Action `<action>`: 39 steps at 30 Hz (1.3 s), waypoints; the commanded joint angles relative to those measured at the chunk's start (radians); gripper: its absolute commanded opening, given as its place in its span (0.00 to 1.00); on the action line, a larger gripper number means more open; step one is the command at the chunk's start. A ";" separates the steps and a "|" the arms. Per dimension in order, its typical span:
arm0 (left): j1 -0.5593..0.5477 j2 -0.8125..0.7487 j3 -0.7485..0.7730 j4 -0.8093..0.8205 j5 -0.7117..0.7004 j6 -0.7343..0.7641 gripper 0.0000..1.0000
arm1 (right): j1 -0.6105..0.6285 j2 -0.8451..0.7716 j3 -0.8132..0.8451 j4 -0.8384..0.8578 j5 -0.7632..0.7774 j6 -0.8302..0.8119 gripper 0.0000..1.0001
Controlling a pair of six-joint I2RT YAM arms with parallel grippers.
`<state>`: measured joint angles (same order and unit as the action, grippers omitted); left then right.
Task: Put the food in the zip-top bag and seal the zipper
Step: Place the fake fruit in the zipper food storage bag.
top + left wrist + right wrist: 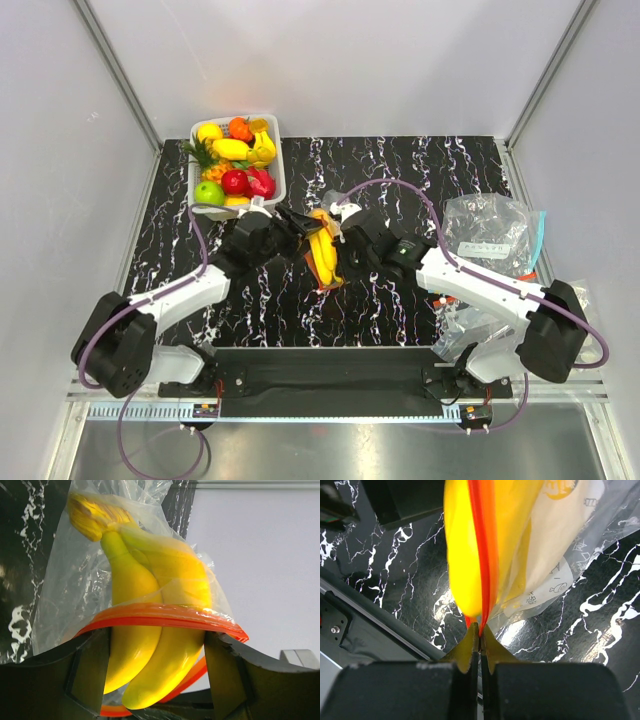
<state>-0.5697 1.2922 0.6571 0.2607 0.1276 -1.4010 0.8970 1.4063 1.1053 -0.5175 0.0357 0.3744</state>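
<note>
Banana bunch sits partly inside the zip-top bag, held up off the desk between the two arms. Its blunt ends stick out past the zipper, so the mouth cannot close yet. Left gripper: jaws partly spread, the bunch filling the gap and touching both inner faces; I read this as a clamp on the bunch. Right gripper: jaws closed on the orange-red strip at one end of the mouth. Handling: film is thin, limp and slick, and collapses unless the mouth is kept taut, so hold it by the stiffer zipper strip, never the film. The toy fruit is light, hard and glossy and likely to slide between pads, so grip across its broad middle. Hard to make out: stem end is blurred in the left wrist view; the right wrist view is smeared close to the lens, with only the white printed patch legible. From above both grippers overlap only the sides of the bag, but its depth is hard to judge. Other fruit lies in the white basket; spare clear bags lie at right.
</note>
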 commanded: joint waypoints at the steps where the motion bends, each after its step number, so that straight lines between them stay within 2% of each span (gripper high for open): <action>1: -0.015 0.044 0.105 0.052 -0.026 0.158 0.39 | 0.014 -0.026 0.039 -0.018 0.007 -0.034 0.00; 2: -0.036 0.047 0.128 -0.037 -0.043 0.180 0.41 | 0.016 -0.024 0.044 -0.019 0.007 -0.037 0.00; 4: -0.056 0.050 0.169 -0.092 -0.081 0.232 0.42 | 0.014 -0.032 0.065 -0.024 0.000 -0.052 0.00; 8: -0.071 0.041 0.213 -0.158 -0.086 0.281 0.51 | 0.016 -0.041 0.114 -0.050 0.000 -0.066 0.00; 12: -0.078 0.007 0.216 -0.181 -0.111 0.313 0.65 | 0.014 -0.052 0.160 -0.070 -0.003 -0.069 0.00; 13: -0.082 -0.001 0.219 -0.193 -0.114 0.322 0.75 | 0.014 -0.052 0.168 -0.073 0.000 -0.068 0.00; 18: -0.087 -0.022 0.283 -0.285 -0.091 0.368 0.82 | 0.014 -0.044 0.205 -0.105 0.058 -0.045 0.00; 19: -0.090 -0.021 0.300 -0.313 -0.074 0.410 0.89 | 0.013 -0.043 0.209 -0.114 0.072 -0.037 0.00; 24: -0.105 0.036 0.488 -0.535 -0.016 0.549 0.89 | 0.005 -0.017 0.241 -0.161 0.130 0.000 0.00; 30: -0.108 0.001 0.484 -0.644 -0.054 0.580 0.88 | -0.016 -0.023 0.246 -0.157 0.162 0.018 0.00; 36: -0.107 -0.053 0.472 -0.693 -0.123 0.701 0.87 | -0.047 -0.032 0.254 -0.168 0.170 0.011 0.00; 39: -0.107 -0.054 0.478 -0.736 -0.149 0.749 0.84 | -0.056 -0.043 0.249 -0.165 0.167 0.009 0.00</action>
<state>-0.6750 1.2743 1.1233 -0.4435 0.0322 -0.7376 0.8551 1.3914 1.3090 -0.6952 0.1749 0.3748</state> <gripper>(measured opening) 0.848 0.012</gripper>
